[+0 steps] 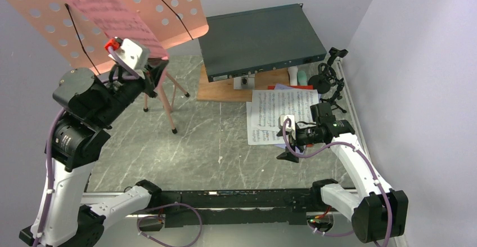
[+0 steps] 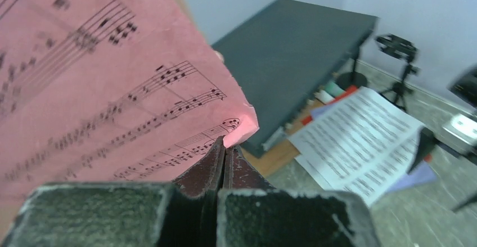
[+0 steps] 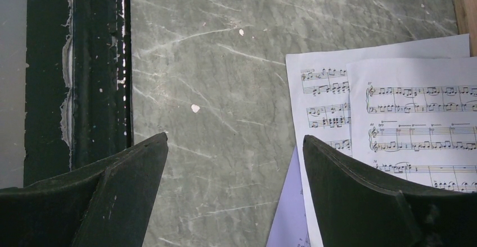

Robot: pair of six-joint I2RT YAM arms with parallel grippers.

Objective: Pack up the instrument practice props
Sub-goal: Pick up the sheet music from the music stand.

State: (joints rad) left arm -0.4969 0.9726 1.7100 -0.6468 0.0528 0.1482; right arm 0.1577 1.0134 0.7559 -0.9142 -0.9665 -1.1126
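pinching one pink page point(image 2: 112, 89) by its corner at the one music stand point(image 1: 185, 10), your left gripper point(image 2: 224, 146) is clamped closed, while your right gripper point(image 3: 235, 140) hangs wide open, two white pages point(image 3: 405, 106) and one lavender page point(image 3: 287, 213) beside one jaw.

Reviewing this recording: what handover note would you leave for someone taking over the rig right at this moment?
Left gripper: shut on the lower corner of the pink sheet-music page, which lies against the salmon-pink music stand, upright on its tripod.
Right gripper: open, empty, over the table at the edge of the white sheet-music pages.
Lavender page lies under the white ones; black mic stand and white and mint tubes sit far right.
Done: nothing visibly packed.
To do: pull off the pink page, gather pages, stands, tubes.
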